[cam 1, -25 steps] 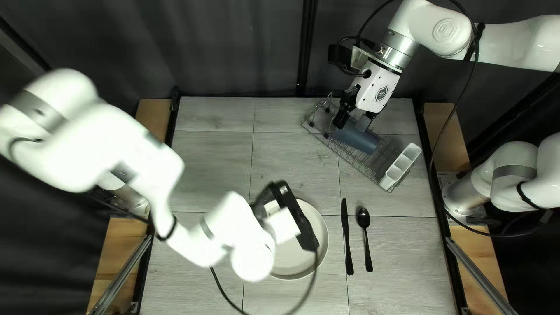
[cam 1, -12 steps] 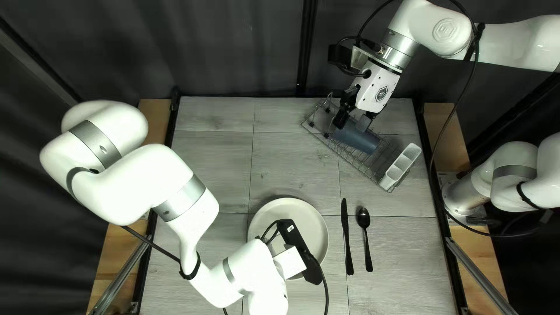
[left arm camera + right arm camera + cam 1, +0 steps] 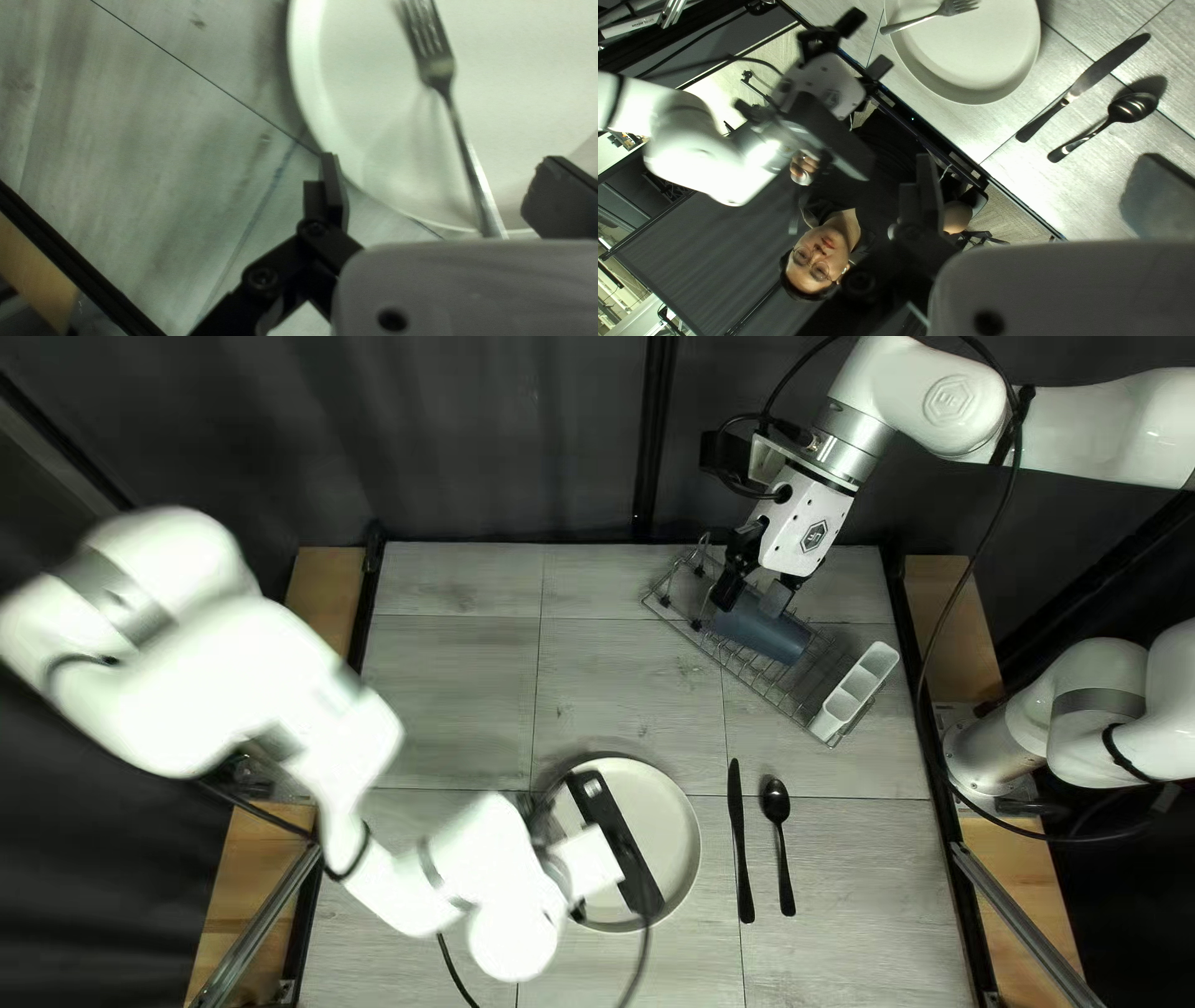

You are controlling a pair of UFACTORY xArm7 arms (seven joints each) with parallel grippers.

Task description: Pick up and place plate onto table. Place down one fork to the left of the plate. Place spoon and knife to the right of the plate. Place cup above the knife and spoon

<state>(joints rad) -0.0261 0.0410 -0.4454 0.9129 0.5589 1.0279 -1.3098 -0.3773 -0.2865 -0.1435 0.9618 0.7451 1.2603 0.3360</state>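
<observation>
Plate [image 3: 679,834] in place, with knife [image 3: 741,846] and spoon [image 3: 777,803] at its three o'clock, the knife nearer. The fork [image 3: 462,137] lies inside the plate, its handle crossing the rim at roughly seven to eight o'clock as judged from the top left view. The left gripper [image 3: 442,165] is held over the plate, its fingers wide apart with nothing grasped; the fork lies ahead, within the span of the opening. Transfer of the fork to the plate's nine o'clock side appears to be the step in hand. Because the handle is thin and slanted, an off-centre grasp could let it pivot or slip; a finger lowered too far could catch the rim and push or tip the plate.

At one o'clock from the plate, the cup [image 3: 762,630] lies tilted in the wire rack [image 3: 778,691], near the white caddy [image 3: 855,693]. Above it, the right gripper [image 3: 1041,163] is likewise spread wide and empty; whether the cup is touched cannot be told. If the cup is gripped askew, it may roll or snag on the wires. It is to be set above the cutlery, where careless lowering could knock the spoon or knife.
</observation>
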